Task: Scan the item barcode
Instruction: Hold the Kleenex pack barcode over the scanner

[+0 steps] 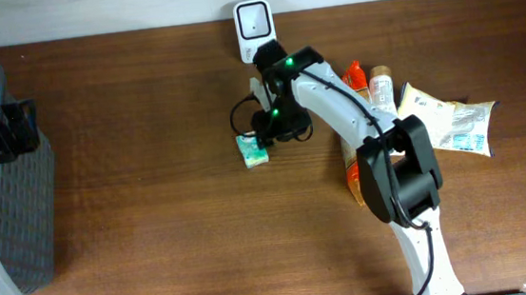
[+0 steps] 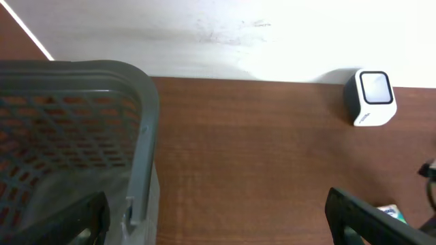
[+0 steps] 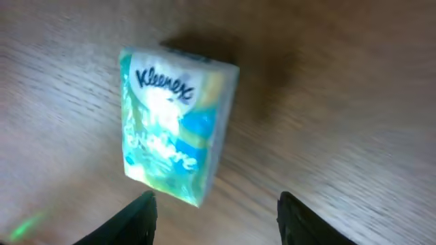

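The item, a teal and white Kleenex tissue pack (image 1: 253, 151) (image 3: 174, 126), lies on the wooden table in front of the white barcode scanner (image 1: 253, 26) (image 2: 371, 96). My right gripper (image 1: 275, 122) (image 3: 214, 221) hovers just over the pack's right side. It is open and its fingers (image 3: 129, 221) hold nothing and stand clear of the pack. My left gripper (image 1: 4, 132) (image 2: 214, 228) is wide open and empty at the far left, beside the basket. A corner of the pack (image 2: 394, 212) shows in the left wrist view. No barcode shows on the pack.
A grey mesh basket (image 1: 21, 216) (image 2: 146, 102) stands at the table's left edge. Right of the scanner lie an orange bottle (image 1: 354, 77), a small capped bottle (image 1: 382, 85) and yellow snack packs (image 1: 452, 121). An orange packet (image 1: 351, 173) lies under the right arm.
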Motion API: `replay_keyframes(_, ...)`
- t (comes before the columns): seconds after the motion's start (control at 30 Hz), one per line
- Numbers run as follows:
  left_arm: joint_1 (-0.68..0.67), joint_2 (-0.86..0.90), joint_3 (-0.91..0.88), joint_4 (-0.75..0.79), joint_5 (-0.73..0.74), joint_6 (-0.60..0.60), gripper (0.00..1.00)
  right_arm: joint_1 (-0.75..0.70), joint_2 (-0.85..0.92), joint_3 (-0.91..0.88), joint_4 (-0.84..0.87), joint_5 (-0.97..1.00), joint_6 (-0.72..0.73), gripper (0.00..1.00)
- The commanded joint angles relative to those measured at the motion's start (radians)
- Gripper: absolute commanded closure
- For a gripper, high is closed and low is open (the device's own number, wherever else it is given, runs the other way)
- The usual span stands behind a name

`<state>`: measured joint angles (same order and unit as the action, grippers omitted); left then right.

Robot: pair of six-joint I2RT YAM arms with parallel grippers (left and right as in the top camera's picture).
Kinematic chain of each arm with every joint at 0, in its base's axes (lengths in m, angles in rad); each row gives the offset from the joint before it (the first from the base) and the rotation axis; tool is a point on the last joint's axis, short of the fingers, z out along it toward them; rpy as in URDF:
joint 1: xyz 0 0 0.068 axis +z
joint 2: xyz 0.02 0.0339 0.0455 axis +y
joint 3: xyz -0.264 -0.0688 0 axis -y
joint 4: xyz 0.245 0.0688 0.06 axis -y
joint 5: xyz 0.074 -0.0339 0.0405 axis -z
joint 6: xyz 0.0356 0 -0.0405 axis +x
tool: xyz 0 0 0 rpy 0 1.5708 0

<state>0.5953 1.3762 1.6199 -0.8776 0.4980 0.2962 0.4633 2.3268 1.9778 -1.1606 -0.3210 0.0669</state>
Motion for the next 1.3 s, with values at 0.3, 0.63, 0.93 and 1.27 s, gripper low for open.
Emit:
replay_keyframes(0.3,0.003,-0.01,0.01,0.002,0.011,0.012,0.01,-0.01,-0.042,-0.162,0.164,-0.115,0.036,0.96)
replay_keyframes(0.63,0.003,-0.01,0.01,0.002,0.011,0.012,0.01,-0.224,-0.222,-0.119,0.123,-1.231,-0.174,0.96)
replay_keyframes(0.93,0.003,-0.01,0.01,0.002,0.011,0.012,0.01,-0.301,-0.357,-0.026,0.125,-1.231,-0.031,0.96)
replay_keyframes(1.27,0.003,-0.01,0.01,0.002,0.011,0.012,0.01,-0.256,-0.396,-0.025,0.103,-0.603,-0.04,0.96)
